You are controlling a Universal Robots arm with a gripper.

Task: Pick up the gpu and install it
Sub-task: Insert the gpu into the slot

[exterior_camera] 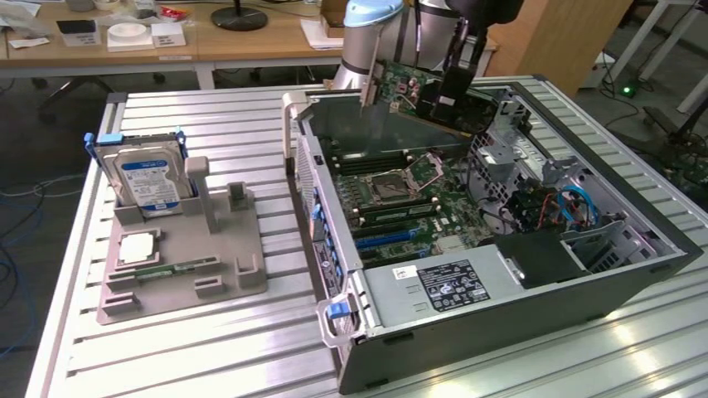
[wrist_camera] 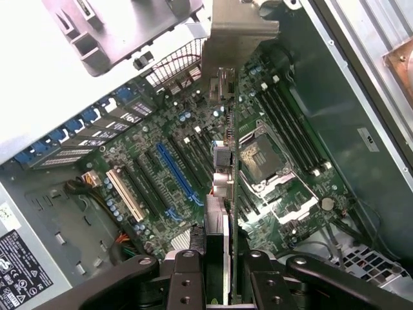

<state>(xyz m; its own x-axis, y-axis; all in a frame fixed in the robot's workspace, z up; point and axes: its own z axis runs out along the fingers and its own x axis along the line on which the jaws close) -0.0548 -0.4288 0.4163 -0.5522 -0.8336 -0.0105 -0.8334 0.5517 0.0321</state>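
**Exterior view**
- Pincer [exterior_camera: 452, 87]: black, hanging from the arm over the far end of the open computer case [exterior_camera: 619, 278]. It was closed on the graphics card.
- Graphics card [exterior_camera: 419, 89]: held in the air on edge and tilted, green circuit face towards the camera. The pincer gripped its upper part. Its lower edge was above the motherboard [exterior_camera: 404, 203] and clear of it, not seated in any slot.
- Computer case: lay on its side on the slatted metal desk [exterior_camera: 199, 348] with the side panel off. The power supply [exterior_camera: 443, 286] sat at its near end.
- Grey holder [exterior_camera: 182, 286]: stood on the desk towards the exterior view's left, well apart from the pincer. It carried an upright hard drive [exterior_camera: 146, 181] with a blue label, a square processor chip [exterior_camera: 135, 247] and a narrow memory stick [exterior_camera: 168, 270].

**Wrist view**
- Pincer [wrist_camera: 219, 265]: its two black fingers [wrist_camera: 186, 278] pressed against either face of the graphics card.
- Graphics card [wrist_camera: 216, 223]: seen edge-on, running straight away from the pincer. Its silver bracket [wrist_camera: 237, 29] was at the far end.
- Motherboard [wrist_camera: 290, 194]: lay beneath the card. A long blue slot [wrist_camera: 177, 171] was to one side of the card's edge and the processor socket [wrist_camera: 261, 158] to the other.
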